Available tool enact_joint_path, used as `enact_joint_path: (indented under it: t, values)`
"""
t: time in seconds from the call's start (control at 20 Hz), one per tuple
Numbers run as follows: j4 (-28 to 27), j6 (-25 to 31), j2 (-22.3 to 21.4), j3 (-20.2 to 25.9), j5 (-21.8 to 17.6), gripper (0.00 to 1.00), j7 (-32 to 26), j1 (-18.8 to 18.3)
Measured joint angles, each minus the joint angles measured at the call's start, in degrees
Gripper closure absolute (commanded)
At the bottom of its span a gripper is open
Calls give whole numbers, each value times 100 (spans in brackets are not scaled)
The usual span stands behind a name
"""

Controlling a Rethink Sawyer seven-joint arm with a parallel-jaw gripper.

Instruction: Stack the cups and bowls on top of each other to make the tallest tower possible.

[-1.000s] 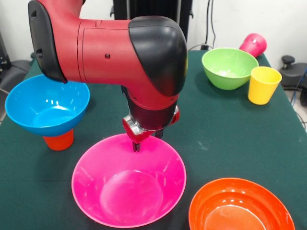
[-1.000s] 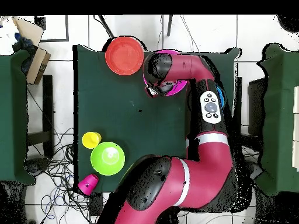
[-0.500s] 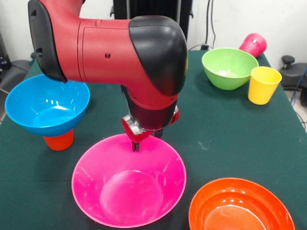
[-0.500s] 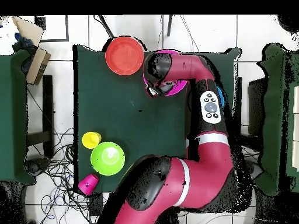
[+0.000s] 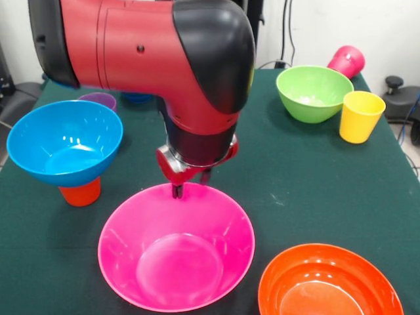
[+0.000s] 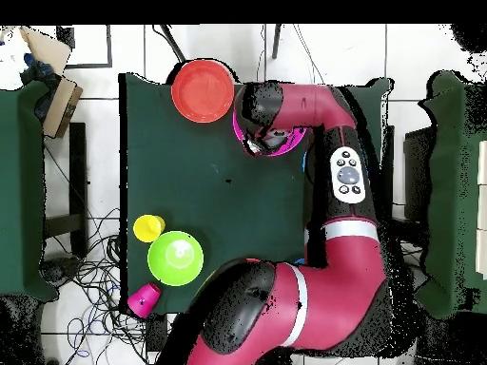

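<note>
End effector (image 5: pixel 177 191) low over pink bowl's (image 5: pixel 176 246) far rim.

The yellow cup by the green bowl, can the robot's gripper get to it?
Probably yes. The yellow cup stands upright beside the green bowl with nothing over it. The gripper is at the pink bowl's far rim, with bare table between.

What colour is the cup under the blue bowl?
Orange; the cup shows best in the front view, beneath the blue bowl.
</note>
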Motion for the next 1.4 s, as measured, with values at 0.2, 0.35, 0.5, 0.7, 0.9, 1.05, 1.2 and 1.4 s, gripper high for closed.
enact_joint_path:
  t: [0.2,0.35,0.5,0.7,0.9,1.05,1.2,1.4]
  values:
    - [13,0,-93,-56,-5,100,0,-1]
    - [14,1,-164,-112,-6,100,0,-1]
    - [14,1,-209,-144,-11,100,0,-1]
    - [14,1,-257,-208,-11,100,0,4]
    - [18,1,-258,-271,-11,100,0,8]
    - [21,0,-258,-332,-14,100,0,8]
    - [21,0,-258,-357,-14,100,0,9]
    - [24,1,-259,-409,-17,100,0,17]
